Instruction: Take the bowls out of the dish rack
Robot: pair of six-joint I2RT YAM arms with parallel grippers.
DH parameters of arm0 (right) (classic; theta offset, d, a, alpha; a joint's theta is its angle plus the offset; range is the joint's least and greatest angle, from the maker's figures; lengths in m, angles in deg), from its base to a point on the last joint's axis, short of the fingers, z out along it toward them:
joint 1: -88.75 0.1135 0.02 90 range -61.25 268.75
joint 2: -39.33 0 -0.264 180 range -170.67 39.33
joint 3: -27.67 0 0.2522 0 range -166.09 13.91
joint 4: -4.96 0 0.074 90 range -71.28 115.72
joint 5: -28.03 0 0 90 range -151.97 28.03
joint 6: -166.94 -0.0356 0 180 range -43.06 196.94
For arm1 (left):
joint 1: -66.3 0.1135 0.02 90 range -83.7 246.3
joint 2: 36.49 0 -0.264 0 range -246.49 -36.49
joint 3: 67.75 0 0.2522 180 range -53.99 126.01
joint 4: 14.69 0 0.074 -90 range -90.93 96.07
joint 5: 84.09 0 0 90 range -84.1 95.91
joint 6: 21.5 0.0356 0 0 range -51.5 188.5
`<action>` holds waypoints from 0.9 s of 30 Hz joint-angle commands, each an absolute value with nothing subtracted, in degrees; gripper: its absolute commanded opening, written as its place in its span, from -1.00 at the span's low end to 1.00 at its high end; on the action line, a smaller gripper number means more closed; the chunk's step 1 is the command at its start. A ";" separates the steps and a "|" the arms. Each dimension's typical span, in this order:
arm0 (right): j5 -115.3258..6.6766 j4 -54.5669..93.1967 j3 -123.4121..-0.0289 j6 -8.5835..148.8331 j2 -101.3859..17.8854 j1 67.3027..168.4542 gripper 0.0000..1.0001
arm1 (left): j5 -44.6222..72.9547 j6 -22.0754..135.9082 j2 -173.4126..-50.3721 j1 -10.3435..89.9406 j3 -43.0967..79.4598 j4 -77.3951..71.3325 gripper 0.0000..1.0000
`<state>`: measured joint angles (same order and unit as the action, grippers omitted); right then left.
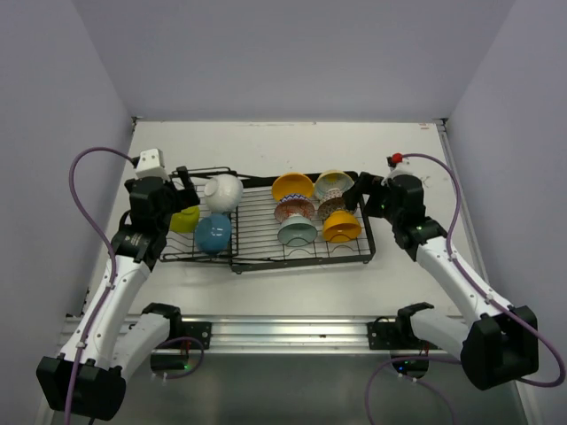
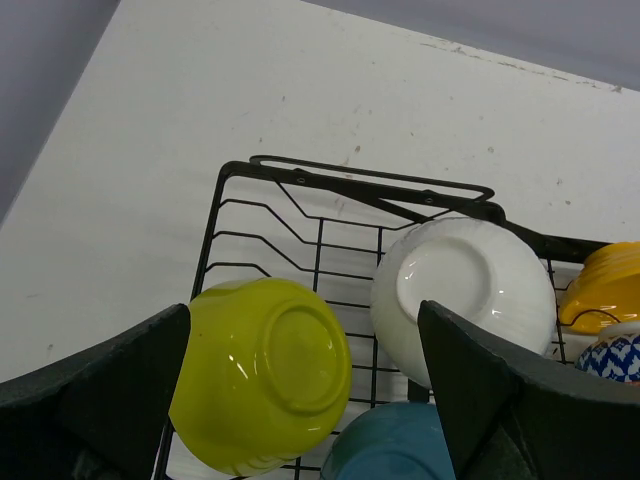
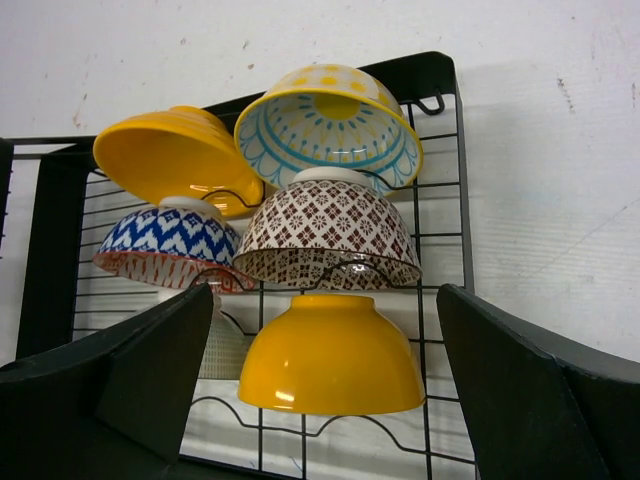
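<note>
Both sets of jaws stood wide apart and empty: my left gripper by the yellow-green bowl, my right gripper by the orange-yellow bowl. All 9 bowls sat in the dish rack; I judged unloading not begun.

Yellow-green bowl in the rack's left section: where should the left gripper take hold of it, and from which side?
Probably across the outer wall, low near the rim, coming from the base side. The yellow-green bowl lies upside down, rim turned toward the rack, so no edge offers a pinch. The open left gripper would need one finger in the gap beside the white bowl.
</note>
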<state>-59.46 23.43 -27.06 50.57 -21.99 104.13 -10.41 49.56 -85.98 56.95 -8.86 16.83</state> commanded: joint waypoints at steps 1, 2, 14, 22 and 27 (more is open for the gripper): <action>-61.16 21.01 -27.57 50.84 -20.01 104.40 0.98 | -10.01 49.07 -85.88 57.77 -6.97 15.95 1.00; -61.70 20.66 -27.14 50.49 -19.30 104.48 0.97 | -9.83 49.16 -85.71 57.77 -7.05 15.86 1.00; -56.35 20.83 -25.46 54.96 -15.07 104.40 0.97 | -14.21 47.58 -84.65 57.86 -6.97 15.86 1.00; -51.86 19.33 -25.02 56.11 -16.30 104.40 0.97 | -20.73 44.86 -85.00 57.86 -4.77 20.68 1.00; -51.86 19.42 -25.02 56.11 -16.74 104.40 0.97 | -20.55 41.70 -88.16 58.30 -3.71 25.08 1.00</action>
<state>-53.26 22.18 -25.05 55.01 -16.59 104.15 -18.65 45.21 -86.59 57.39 -5.80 21.60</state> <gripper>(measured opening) 0.986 0.997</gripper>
